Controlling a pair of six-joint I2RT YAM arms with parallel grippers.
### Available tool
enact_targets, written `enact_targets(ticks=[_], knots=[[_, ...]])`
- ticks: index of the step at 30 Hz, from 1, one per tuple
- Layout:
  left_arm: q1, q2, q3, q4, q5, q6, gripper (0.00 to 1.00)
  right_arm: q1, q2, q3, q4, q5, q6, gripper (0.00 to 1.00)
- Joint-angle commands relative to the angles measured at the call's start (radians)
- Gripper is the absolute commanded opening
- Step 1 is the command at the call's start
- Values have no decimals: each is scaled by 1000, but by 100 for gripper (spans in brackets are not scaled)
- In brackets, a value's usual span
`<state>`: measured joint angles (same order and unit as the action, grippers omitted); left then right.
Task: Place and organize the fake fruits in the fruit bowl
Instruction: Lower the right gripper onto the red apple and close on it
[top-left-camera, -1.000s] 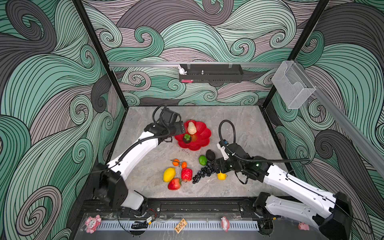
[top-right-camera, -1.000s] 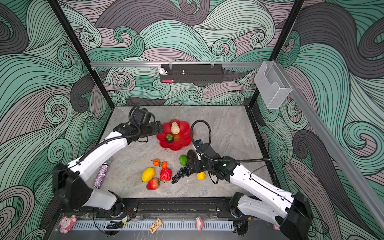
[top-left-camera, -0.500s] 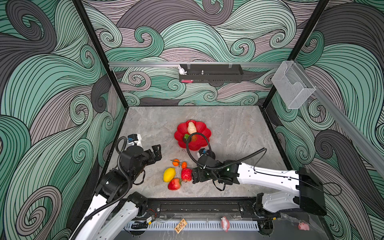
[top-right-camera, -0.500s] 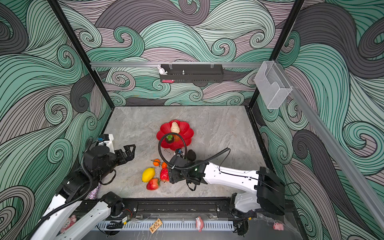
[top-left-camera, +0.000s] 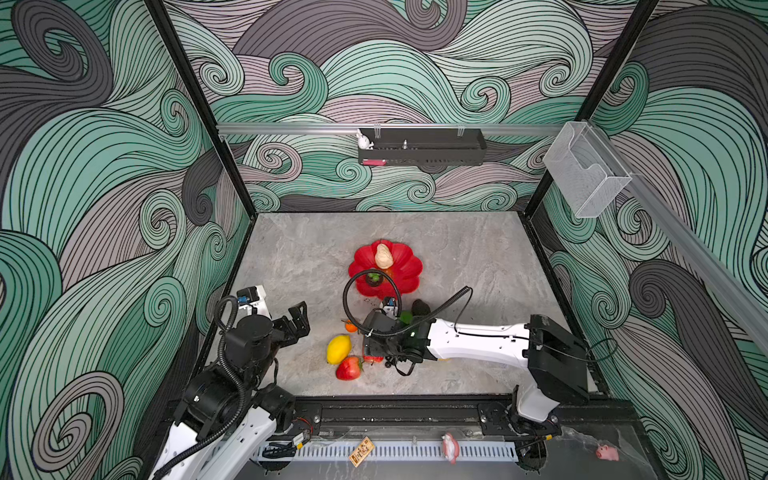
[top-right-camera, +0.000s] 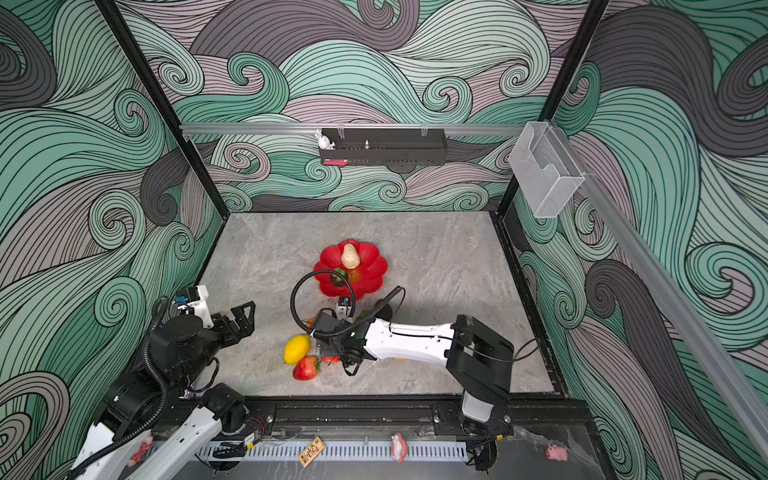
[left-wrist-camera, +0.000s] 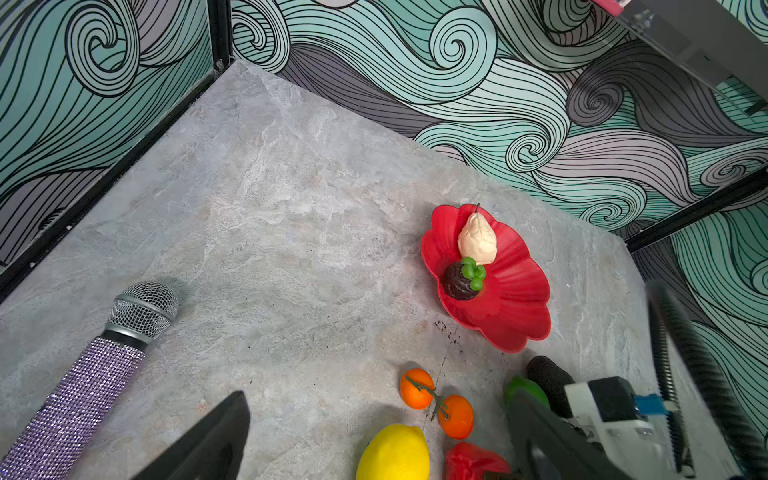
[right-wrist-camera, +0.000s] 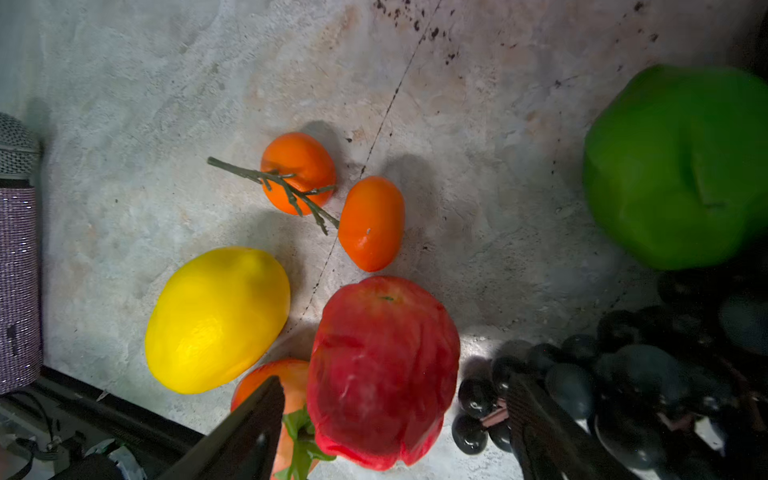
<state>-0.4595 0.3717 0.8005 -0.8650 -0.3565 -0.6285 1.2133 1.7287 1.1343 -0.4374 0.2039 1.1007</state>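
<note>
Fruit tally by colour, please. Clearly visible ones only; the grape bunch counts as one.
Red: 2, bell pepper, leafy red fruit
Orange: 2, oranges
Yellow: 1, lemon
Green: 1, lime
Dark: 3, grapes, avocado, mangosteen
Cream: 1, pear
Total: 10

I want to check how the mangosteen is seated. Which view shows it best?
The left wrist view: the mangosteen sits unobstructed in the fruit bowl, beside the pear. In both top views it is small, seen through the right arm's cable loop. The right wrist view misses it.
</note>
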Motion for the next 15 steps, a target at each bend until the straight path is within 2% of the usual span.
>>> enact_targets(ticks=[1,6,9,15], knots=[[2,-17,-8,-23,-26,6,99,3,22,29,-39,-1,46,85],[-3,-17,-11,-18,-15,6,99,2,61,39,-31,-24,57,84],[-5,-20,-14,-15,-9,6,99,-1,89,52,2,-70,47,79],[-17,-21,-22,-10,-11,1,99,-1,112,65,3,-73,43,72]])
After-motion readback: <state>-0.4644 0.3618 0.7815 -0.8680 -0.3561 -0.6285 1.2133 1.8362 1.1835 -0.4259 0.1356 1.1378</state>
